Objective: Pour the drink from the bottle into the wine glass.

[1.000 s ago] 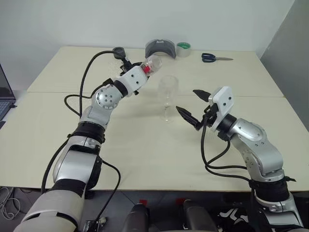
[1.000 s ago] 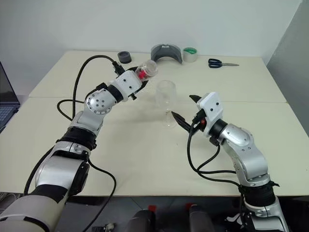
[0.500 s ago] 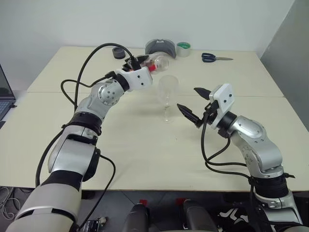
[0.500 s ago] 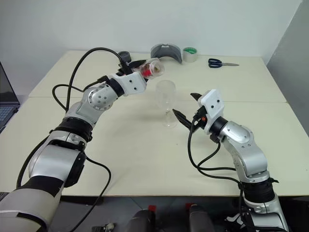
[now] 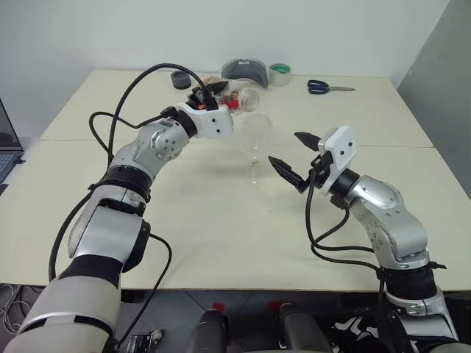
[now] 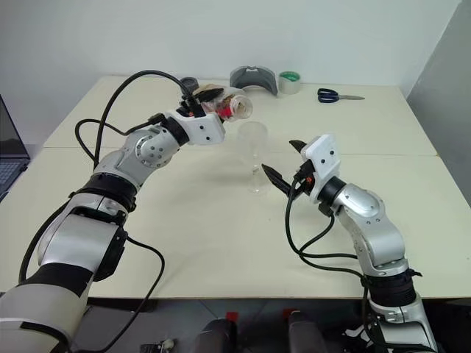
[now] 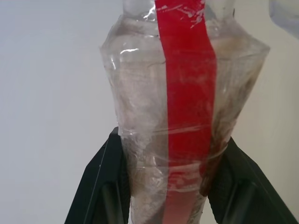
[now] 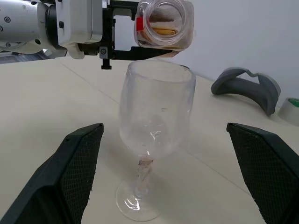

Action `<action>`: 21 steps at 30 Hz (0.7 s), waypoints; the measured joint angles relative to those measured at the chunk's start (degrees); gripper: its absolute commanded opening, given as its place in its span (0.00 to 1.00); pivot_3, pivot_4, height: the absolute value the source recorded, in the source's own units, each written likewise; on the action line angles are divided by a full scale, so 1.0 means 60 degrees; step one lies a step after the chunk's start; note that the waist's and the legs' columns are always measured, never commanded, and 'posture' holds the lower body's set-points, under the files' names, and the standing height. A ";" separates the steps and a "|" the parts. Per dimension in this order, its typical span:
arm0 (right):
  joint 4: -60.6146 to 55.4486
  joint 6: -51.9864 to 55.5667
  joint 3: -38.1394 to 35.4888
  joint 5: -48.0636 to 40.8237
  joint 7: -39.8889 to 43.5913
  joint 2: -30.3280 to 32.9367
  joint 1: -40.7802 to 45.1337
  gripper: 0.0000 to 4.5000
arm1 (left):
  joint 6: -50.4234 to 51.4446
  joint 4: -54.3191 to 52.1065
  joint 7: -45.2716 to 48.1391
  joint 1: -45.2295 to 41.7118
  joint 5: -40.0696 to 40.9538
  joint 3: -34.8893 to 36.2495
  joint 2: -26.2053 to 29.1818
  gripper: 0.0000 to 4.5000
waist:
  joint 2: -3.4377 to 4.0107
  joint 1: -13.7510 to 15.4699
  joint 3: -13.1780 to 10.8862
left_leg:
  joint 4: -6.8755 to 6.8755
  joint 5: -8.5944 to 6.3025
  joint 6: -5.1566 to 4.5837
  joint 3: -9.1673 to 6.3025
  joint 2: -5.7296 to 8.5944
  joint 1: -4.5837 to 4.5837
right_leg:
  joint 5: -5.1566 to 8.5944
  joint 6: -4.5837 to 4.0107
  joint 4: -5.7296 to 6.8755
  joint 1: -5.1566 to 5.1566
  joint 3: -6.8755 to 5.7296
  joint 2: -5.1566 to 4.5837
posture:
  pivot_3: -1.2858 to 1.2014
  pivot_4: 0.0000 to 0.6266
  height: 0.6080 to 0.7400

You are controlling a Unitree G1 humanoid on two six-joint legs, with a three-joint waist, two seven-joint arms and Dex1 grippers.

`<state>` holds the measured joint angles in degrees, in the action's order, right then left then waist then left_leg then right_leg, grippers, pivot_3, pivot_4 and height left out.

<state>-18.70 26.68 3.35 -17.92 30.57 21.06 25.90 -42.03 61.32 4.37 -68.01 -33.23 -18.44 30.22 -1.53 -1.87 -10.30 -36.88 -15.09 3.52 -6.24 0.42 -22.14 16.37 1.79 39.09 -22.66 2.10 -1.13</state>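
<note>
**Op A:** Head views first. I see the left gripper point(image 5: 218, 98) raised over the far half of the pale surface point(image 5: 221, 220), jaws clamped on the bottle point(image 5: 239, 94). The bottle lies roughly level, mouth turned toward the wine glass point(image 5: 255, 147) and just above its rim.

**Op B:** Agreed. The glass stands upright on its foot near mid-surface. I put the right gripper point(image 5: 298, 158) just beside it, jaws spread wide, holding nothing, one finger near the stem, not touching.

**Op A:** Along the far edge I note a grey curved holder point(image 5: 245, 71), a tape roll point(image 5: 279, 73), scissors point(image 5: 326, 87) and a small dark round object point(image 5: 180, 79). A laptop corner point(image 5: 7, 151) sits off the left side.

**Op B:** Left wrist view: black fingers point(image 7: 100, 186) press both sides of the clear bottle body, red strip facing the camera. Some reddish-brown drink point(image 7: 224, 121) shows along one side.

**Op A:** Right wrist view: the glass stands between the two wide-set black fingers point(image 8: 77, 163), clear of both. The bottle's open mouth hangs right over the rim, brownish liquid visible inside the neck. I see no drink in the bowl.
</note>
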 measured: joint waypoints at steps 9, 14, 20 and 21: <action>-0.0010 0.0002 0.0001 -0.0245 0.0388 0.0140 -0.0120 1.00 | -0.0159 0.0005 -0.0513 -0.0095 -0.0497 -0.0268 0.0085 0.38 | 0.0000 -0.0001 0.0000 | -0.0004 0.0000 0.0000 0.0000 0.0001 -0.0001 | 0.0000 0.0001 0.0005 -0.0001 -0.0001 0.0000 | 0.52 0.24 1.00; -0.0012 0.0005 0.0002 -0.0252 0.0479 0.0163 -0.0125 1.00 | -0.0166 0.0011 -0.0843 -0.0350 -0.0710 -0.0396 0.0176 0.38 | 0.0000 -0.0003 0.0000 | -0.0004 0.0000 0.0000 0.0002 0.0000 -0.0002 | -0.0001 0.0001 0.0004 -0.0003 0.0001 0.0000 | 0.52 0.24 1.00; -0.0011 0.0006 0.0006 -0.0251 0.0508 0.0160 -0.0126 1.00 | -0.0186 0.0135 -0.1099 -0.0414 -0.0938 -0.0516 0.0269 0.38 | 0.0000 -0.0003 0.0000 | -0.0007 0.0000 0.0000 0.0003 0.0001 -0.0002 | -0.0001 0.0001 0.0008 -0.0003 0.0002 0.0000 | 0.52 0.24 1.00; -0.0011 0.0006 0.0006 -0.0251 0.0513 0.0159 -0.0126 1.00 | -0.0186 0.0191 -0.1137 -0.0414 -0.0978 -0.0552 0.0274 0.38 | 0.0000 -0.0003 0.0000 | -0.0007 0.0000 0.0000 0.0002 0.0001 -0.0002 | -0.0001 0.0001 0.0008 -0.0003 0.0001 0.0000 | 0.52 0.24 1.00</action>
<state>-18.77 26.72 3.39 -19.43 33.65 22.01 25.14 -43.15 62.46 -2.45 -70.49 -39.09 -21.75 31.86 -1.53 -1.89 -10.30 -36.92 -15.09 3.52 -6.22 0.42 -22.16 16.37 1.80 39.14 -22.68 2.11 -1.13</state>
